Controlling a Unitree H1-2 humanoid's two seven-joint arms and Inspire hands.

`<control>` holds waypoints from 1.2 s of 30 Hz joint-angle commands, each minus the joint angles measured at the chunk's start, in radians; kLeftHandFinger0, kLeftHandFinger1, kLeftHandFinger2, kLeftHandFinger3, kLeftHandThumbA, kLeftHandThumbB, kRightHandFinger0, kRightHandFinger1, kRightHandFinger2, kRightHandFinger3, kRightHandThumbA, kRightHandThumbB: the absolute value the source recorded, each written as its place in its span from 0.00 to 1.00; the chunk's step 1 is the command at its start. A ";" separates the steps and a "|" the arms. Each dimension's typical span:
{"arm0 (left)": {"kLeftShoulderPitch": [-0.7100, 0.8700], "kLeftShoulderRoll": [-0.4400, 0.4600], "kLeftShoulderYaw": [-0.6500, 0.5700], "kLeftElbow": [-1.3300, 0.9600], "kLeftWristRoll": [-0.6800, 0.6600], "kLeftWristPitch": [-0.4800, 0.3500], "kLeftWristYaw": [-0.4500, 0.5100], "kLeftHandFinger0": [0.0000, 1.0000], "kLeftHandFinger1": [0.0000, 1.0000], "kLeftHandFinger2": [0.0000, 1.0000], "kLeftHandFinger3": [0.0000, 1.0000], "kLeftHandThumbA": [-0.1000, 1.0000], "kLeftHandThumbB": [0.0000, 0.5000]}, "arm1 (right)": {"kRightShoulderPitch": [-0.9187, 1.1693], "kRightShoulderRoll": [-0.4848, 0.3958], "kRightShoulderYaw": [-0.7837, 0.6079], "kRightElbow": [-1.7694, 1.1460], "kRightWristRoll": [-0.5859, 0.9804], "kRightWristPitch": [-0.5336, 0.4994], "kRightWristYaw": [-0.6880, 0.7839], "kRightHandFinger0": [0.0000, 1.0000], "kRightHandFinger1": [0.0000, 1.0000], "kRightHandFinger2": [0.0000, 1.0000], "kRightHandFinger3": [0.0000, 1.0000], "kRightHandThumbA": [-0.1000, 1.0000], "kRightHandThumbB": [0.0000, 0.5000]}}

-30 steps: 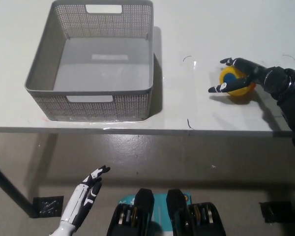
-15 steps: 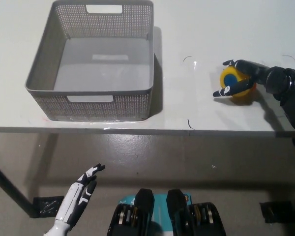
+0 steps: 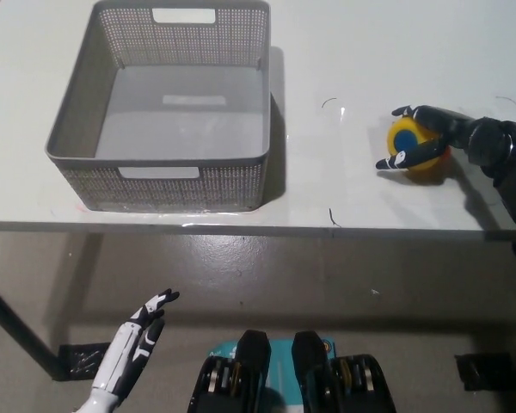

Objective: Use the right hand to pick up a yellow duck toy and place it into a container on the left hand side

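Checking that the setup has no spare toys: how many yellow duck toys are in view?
1. The yellow duck toy sits on the table's right side, with the right hand open around it. The basket on the left looks empty.

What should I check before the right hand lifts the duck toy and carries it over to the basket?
1. Right hand around the yellow duck toy: ok, fingers are open on both sides.
2. Grip firm enough to lift: cannot tell; the toy looks to sit on the white table.
3. Grey mesh basket ready to receive: ok, it sits upright, nothing visible inside.
4. Path from toy to basket: ok, only bare tabletop between them.
5. Left hand out of the way: ok, it hangs open below the table edge.
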 commanded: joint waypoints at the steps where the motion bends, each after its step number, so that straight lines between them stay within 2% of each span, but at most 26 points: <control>1: -0.006 0.017 0.011 -0.029 -0.001 -0.033 0.025 1.00 1.00 1.00 1.00 1.00 1.00 | -0.029 -0.008 0.012 0.017 -0.014 0.014 0.028 1.00 1.00 1.00 1.00 0.94 1.00; 4: -0.004 0.018 0.012 -0.033 -0.002 -0.033 0.028 1.00 1.00 1.00 1.00 1.00 1.00 | -0.028 -0.001 0.015 0.018 -0.013 0.020 0.040 1.00 1.00 1.00 1.00 0.93 1.00; 9: -0.003 0.018 0.017 -0.036 -0.008 -0.033 0.025 1.00 1.00 1.00 1.00 1.00 1.00 | -0.026 -0.005 0.036 0.018 -0.028 0.008 0.048 1.00 1.00 1.00 1.00 0.96 1.00; 12: -0.005 0.018 0.019 -0.038 -0.006 -0.033 0.027 1.00 1.00 1.00 1.00 1.00 1.00 | -0.026 -0.013 0.045 0.018 -0.029 0.000 0.059 1.00 1.00 1.00 1.00 0.96 0.96; 14: -0.002 0.018 0.019 -0.037 -0.008 -0.033 0.027 1.00 1.00 1.00 1.00 1.00 1.00 | -0.024 -0.017 0.027 0.024 -0.005 0.017 0.076 1.00 1.00 1.00 1.00 0.89 0.92; 16: 0.001 0.016 0.017 -0.037 -0.011 -0.033 0.030 1.00 1.00 1.00 1.00 1.00 1.00 | -0.025 -0.020 0.017 0.027 0.007 0.031 0.101 1.00 1.00 1.00 1.00 0.88 0.92; 18: 0.003 0.016 0.018 -0.037 -0.017 -0.033 0.025 1.00 1.00 1.00 1.00 1.00 1.00 | -0.030 -0.024 0.013 0.035 0.009 0.080 0.124 1.00 1.00 1.00 1.00 0.83 0.98; 20: 0.002 0.017 0.021 -0.036 -0.020 -0.033 0.024 1.00 1.00 1.00 1.00 1.00 1.00 | -0.036 -0.026 0.006 0.038 0.014 0.108 0.134 1.00 1.00 1.00 1.00 0.77 0.97; 21: 0.001 0.017 0.022 -0.035 -0.020 -0.033 0.025 1.00 1.00 1.00 1.00 1.00 1.00 | -0.039 -0.028 0.004 0.041 0.015 0.120 0.142 0.92 1.00 1.00 1.00 0.71 0.95; 22: 0.003 0.014 0.025 -0.034 -0.020 -0.033 0.026 1.00 1.00 1.00 1.00 1.00 1.00 | -0.045 -0.027 0.035 0.046 -0.018 0.135 0.149 0.70 0.97 1.00 1.00 0.70 0.95; 23: 0.007 0.013 0.026 -0.035 -0.022 -0.033 0.025 1.00 1.00 1.00 1.00 1.00 1.00 | -0.051 -0.025 0.066 0.048 -0.050 0.145 0.150 0.51 0.69 1.00 1.00 0.65 0.85; 24: 0.009 0.012 0.027 -0.036 -0.023 -0.033 0.024 1.00 1.00 1.00 1.00 1.00 1.00 | -0.052 -0.024 0.075 0.048 -0.057 0.148 0.150 0.51 0.69 1.00 1.00 0.65 0.85; 25: 0.010 0.012 0.027 -0.036 -0.023 -0.033 0.024 1.00 1.00 1.00 1.00 1.00 1.00 | -0.049 -0.022 0.075 0.045 -0.054 0.149 0.121 0.06 0.20 0.42 0.95 0.32 0.67; 26: 0.010 0.013 0.027 -0.035 -0.021 -0.033 0.025 1.00 1.00 1.00 1.00 1.00 1.00 | -0.047 -0.020 0.077 0.043 -0.053 0.152 0.092 0.01 0.17 0.41 0.81 0.22 0.69; 27: 0.014 0.013 0.027 -0.037 -0.020 -0.033 0.026 1.00 1.00 1.00 1.00 1.00 1.00 | -0.040 -0.019 0.088 0.038 -0.063 0.144 0.047 0.41 0.79 1.00 0.56 0.04 0.63; 28: 0.020 0.014 0.026 -0.042 -0.020 -0.033 0.027 1.00 1.00 1.00 1.00 1.00 1.00 | -0.028 -0.015 0.099 0.029 -0.079 0.134 -0.045 0.99 1.00 1.00 0.63 0.01 0.62; 29: 0.023 0.014 0.027 -0.045 -0.018 -0.033 0.028 1.00 1.00 1.00 1.00 1.00 1.00 | -0.021 -0.015 0.100 0.024 -0.079 0.129 -0.105 0.92 0.96 0.98 0.72 0.00 0.44; 30: 0.025 0.015 0.028 -0.046 -0.020 -0.033 0.028 1.00 1.00 1.00 1.00 1.00 1.00 | -0.016 -0.014 0.098 0.021 -0.075 0.118 -0.140 0.65 0.75 0.81 0.73 0.00 0.32; 31: 0.025 0.015 0.028 -0.043 -0.021 -0.033 0.029 1.00 1.00 1.00 1.00 1.00 1.00 | -0.014 -0.013 0.080 0.020 -0.054 0.110 -0.162 0.33 0.48 0.65 0.72 0.00 0.28; 32: 0.025 0.015 0.028 -0.042 -0.021 -0.033 0.029 1.00 1.00 1.00 1.00 1.00 1.00 | -0.014 -0.013 0.073 0.021 -0.046 0.108 -0.169 0.23 0.47 0.68 0.71 0.00 0.24; 33: 0.024 0.017 0.030 -0.042 -0.023 -0.033 0.029 1.00 1.00 1.00 1.00 1.00 1.00 | -0.016 -0.010 0.064 0.022 -0.036 0.108 -0.177 0.24 0.53 0.74 0.69 0.00 0.21; 34: 0.023 0.018 0.031 -0.040 -0.023 -0.033 0.031 1.00 1.00 1.00 1.00 1.00 1.00 | -0.021 -0.008 0.058 0.019 -0.031 0.111 -0.191 0.17 0.54 0.83 0.61 0.00 0.22; 35: 0.021 0.020 0.034 -0.040 -0.023 -0.033 0.031 1.00 1.00 1.00 1.00 1.00 1.00 | -0.026 -0.006 0.051 0.019 -0.025 0.104 -0.204 0.20 0.59 0.88 0.58 0.00 0.23; 36: 0.019 0.021 0.036 -0.038 -0.024 -0.033 0.031 1.00 1.00 1.00 1.00 1.00 1.00 | -0.028 -0.005 0.045 0.019 -0.020 0.098 -0.216 0.15 0.58 0.93 0.59 0.00 0.25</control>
